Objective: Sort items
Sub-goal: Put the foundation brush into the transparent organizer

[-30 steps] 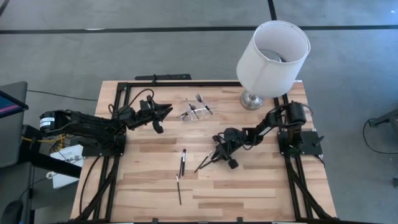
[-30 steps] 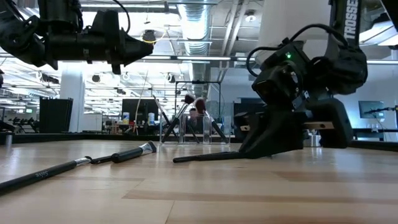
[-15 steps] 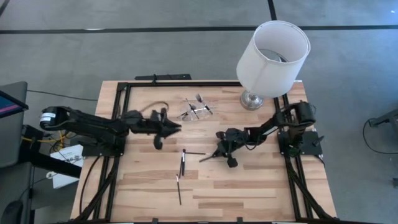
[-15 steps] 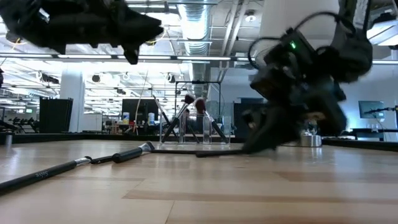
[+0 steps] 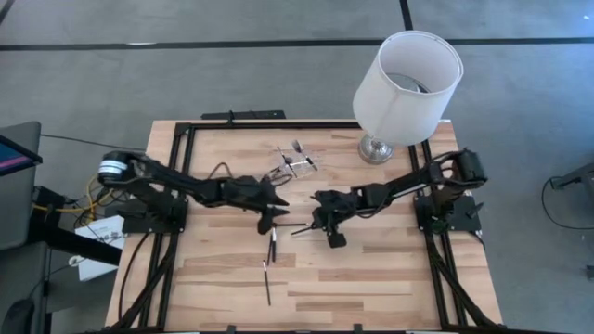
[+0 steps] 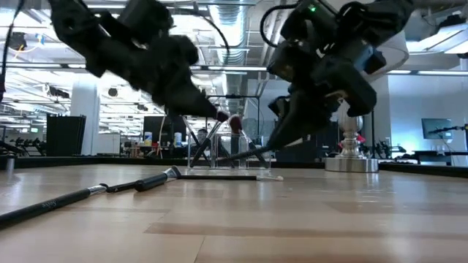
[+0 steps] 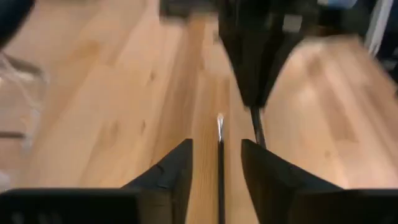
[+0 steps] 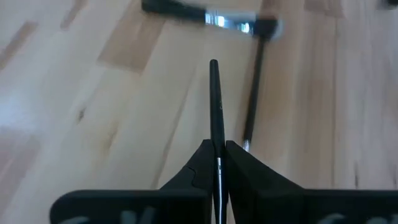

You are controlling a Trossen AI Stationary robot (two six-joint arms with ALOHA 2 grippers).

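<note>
Wooden counter (image 5: 390, 278) framed by dark rails, grey floor around it, a white-shaded lamp (image 5: 405, 79) at the far edge; the level view looks through to an open workshop with ceiling ducts.

Right gripper (image 5: 318, 223): I have its jaws pinched nearly shut on one makeup brush (image 8: 215, 106), gripped on the thin black handle, which juts straight forward out of the jaws; in the level view this brush rides clear of the wood, slanting down from the gripper (image 6: 292, 131).

Left gripper (image 5: 269, 215): jaws parted, nothing held. They straddle a second brush (image 7: 220, 162) lying on the counter, its silvery ferrule just ahead of the fingertips.

Two more brushes (image 5: 272, 243), (image 5: 266, 281) lie near the jaws of both arms, on the near side. Others stand in a clear container (image 5: 290, 165) beyond the jaws; I cannot count them.

Handling, as I judge it: these brushes are very light, stiff along the handle, soft only at the bristles. The lacquered handle looks slick and thin, so a narrow, centred pinch is needed. I would take hold mid-handle or just behind the ferrule, never on the bristles, which would splay and slip. Lying flat, a brush may roll away from closing jaws, so I would set them square across it.
</note>
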